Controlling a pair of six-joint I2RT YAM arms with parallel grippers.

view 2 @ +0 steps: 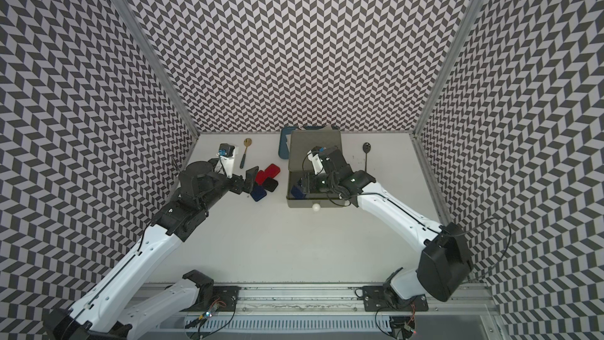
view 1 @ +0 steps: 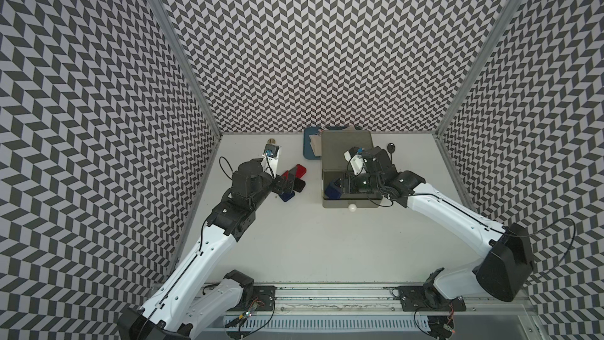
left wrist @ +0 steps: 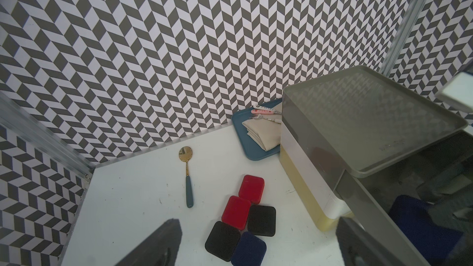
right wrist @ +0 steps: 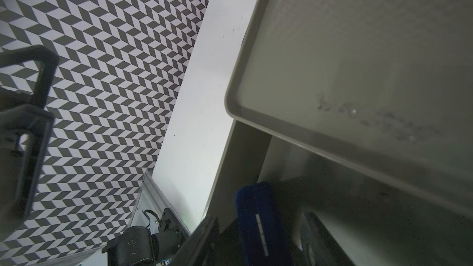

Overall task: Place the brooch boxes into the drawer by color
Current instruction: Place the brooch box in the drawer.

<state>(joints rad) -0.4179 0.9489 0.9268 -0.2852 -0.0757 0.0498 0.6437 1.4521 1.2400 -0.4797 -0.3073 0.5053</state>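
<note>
Grey plastic forms the top tier of the drawer (view 1: 340,203), which stands pulled out toward the near edge of the desk (view 1: 294,240) so boxes can be lowered in from above. Inside it, at the left, a dark blue brooch box (right wrist: 261,223) stands on edge between the right jaws. These are parted with a gap on each side, apparently to release it. Left of the chest, the left jaws hang wide open above the unsorted cluster: a second blue box (left wrist: 249,249) nearest, then black boxes (left wrist: 261,220) and red boxes (left wrist: 236,212), all touching. Farther off lie a gold spoon (left wrist: 188,175), a black spoon (view 2: 366,155) and a blue tray (left wrist: 245,144), none needed here.
</note>
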